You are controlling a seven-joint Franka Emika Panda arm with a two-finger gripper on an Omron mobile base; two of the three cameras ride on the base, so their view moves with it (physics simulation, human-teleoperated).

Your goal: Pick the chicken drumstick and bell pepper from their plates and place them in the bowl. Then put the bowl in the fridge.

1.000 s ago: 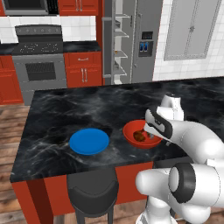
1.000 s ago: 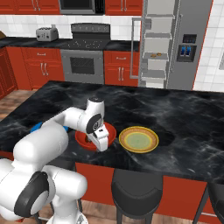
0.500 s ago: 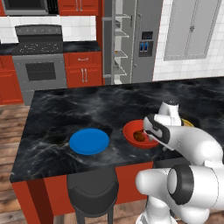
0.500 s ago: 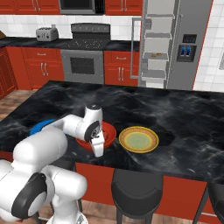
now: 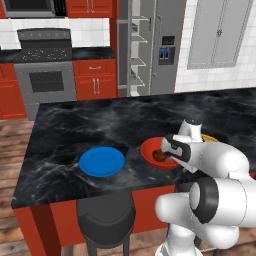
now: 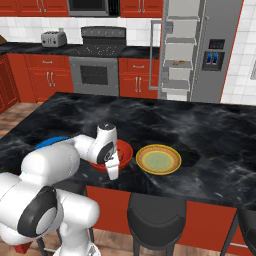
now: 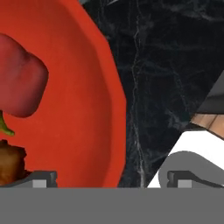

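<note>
The red-orange bowl (image 5: pixel 150 148) (image 6: pixel 125 149) (image 7: pixel 83 100) sits on the black island counter between the two plates. In it lie the red bell pepper (image 7: pixel 19 83) and the brown chicken drumstick (image 7: pixel 8 164) (image 5: pixel 160 156). My gripper (image 5: pixel 172 150) (image 6: pixel 113 169) (image 7: pixel 113 181) is open and low at the bowl's near rim. One fingertip (image 7: pixel 39 179) is over the bowl's inside, the other over the counter outside it. Nothing is held. The blue plate (image 5: pixel 101 162) (image 6: pixel 50 142) and the yellow plate (image 6: pixel 158 159) (image 5: pixel 212 139) lie bare.
The grey fridge (image 5: pixel 165 45) (image 6: pixel 220 50) stands past the island with a door open and its pale shelves (image 6: pixel 180 55) showing. Dark stools (image 5: pixel 106 215) (image 6: pixel 156 220) stand at the island's near edge. A stove and red cabinets line the back wall.
The hand has come down from above the bowl to its near rim. Its jaws have stayed wide. Bowl and plates have not moved.
</note>
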